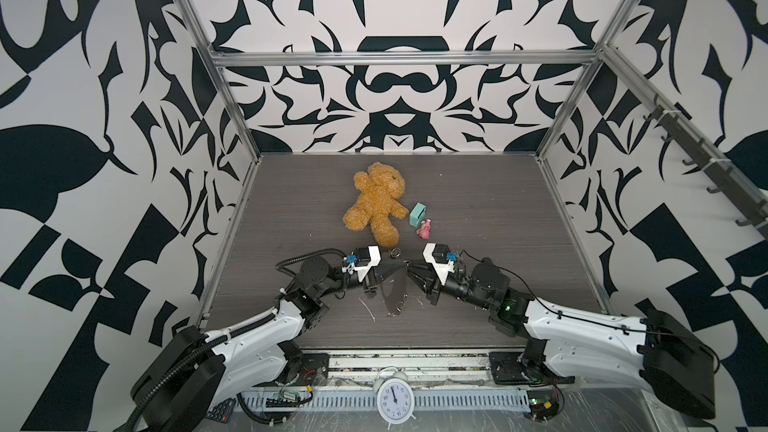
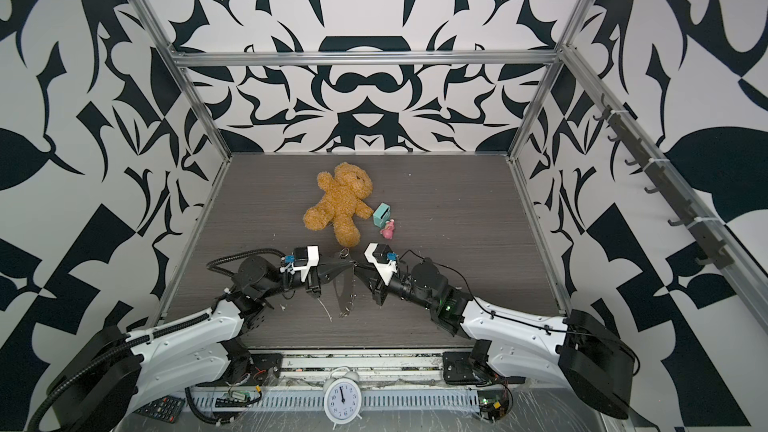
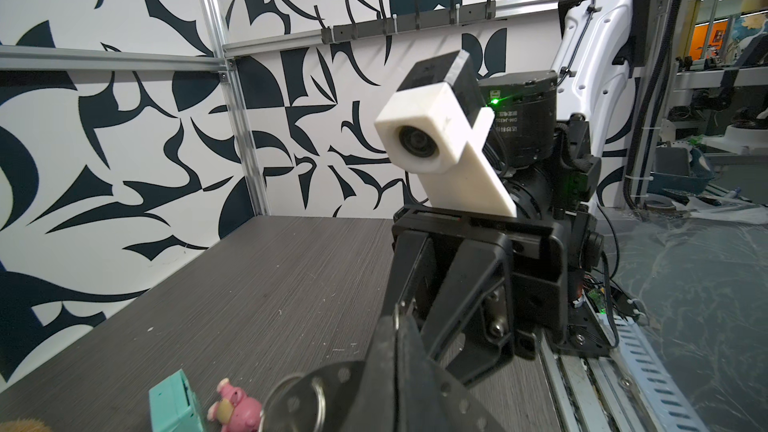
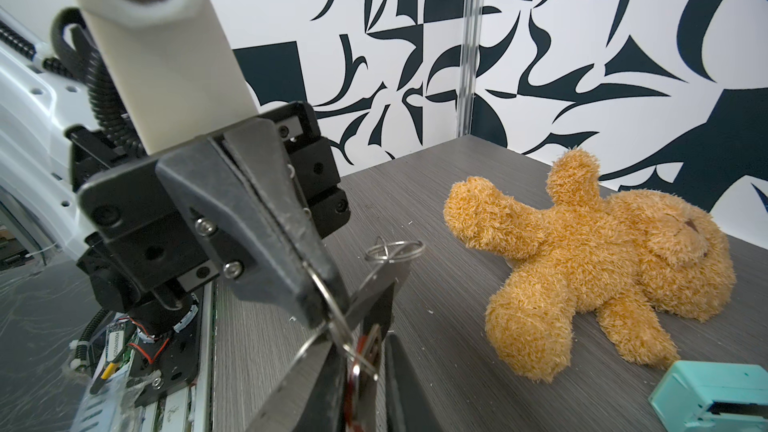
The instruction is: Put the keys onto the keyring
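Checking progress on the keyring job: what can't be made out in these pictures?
- Red tag: right wrist view, mostly hidden between the right tool's fingers.
- Black fob: seen nowhere.
- Keyring: left wrist view, blurred, cut by the edge.
- Left tool's grip: top views, too small.

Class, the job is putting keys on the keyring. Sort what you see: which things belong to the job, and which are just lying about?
Job: keyring on its strap, red tag, left gripper, right gripper.
Lying about: teddy bear, teal box, pink figurine, alarm clock, remote control.
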Available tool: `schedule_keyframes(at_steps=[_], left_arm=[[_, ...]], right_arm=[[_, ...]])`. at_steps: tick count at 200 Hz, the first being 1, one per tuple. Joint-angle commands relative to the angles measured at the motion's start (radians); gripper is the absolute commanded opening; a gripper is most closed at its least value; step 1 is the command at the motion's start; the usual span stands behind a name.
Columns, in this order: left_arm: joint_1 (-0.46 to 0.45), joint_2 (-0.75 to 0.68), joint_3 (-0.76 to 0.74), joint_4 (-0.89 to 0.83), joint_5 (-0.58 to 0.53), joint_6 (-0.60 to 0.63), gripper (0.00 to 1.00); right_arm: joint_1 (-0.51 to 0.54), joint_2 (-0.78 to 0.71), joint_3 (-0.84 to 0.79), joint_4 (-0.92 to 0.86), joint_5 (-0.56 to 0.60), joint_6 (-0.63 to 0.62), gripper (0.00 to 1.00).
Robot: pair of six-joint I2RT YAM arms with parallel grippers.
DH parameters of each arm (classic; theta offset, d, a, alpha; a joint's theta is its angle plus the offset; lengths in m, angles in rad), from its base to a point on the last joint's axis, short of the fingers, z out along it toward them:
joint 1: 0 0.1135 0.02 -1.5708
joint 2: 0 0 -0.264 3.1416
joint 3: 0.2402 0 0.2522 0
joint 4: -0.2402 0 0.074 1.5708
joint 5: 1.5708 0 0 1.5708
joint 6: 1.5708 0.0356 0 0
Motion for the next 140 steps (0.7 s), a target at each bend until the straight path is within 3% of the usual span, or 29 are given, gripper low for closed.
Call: schedule_keyframes(at_steps=[1,66,140], left_arm=[[-0.002,0.000,0.012,0.045,0.013,-0.011,0.00],[-0.002,0.001,0.011,0.051,0.021,-0.012,0.00],[-0.002,0.006,0.010,0.064,0.031,-0.015,0.00]], right_arm=[[0.004,-0.025,0.001,0.086,-0.035,-0.002,0.20],[0.003,-0.025,-0.007,0.112,-0.066,-0.004,0.21],[0.003,-0.031,-0.016,0.127,-0.050,-0.001,0.03]])
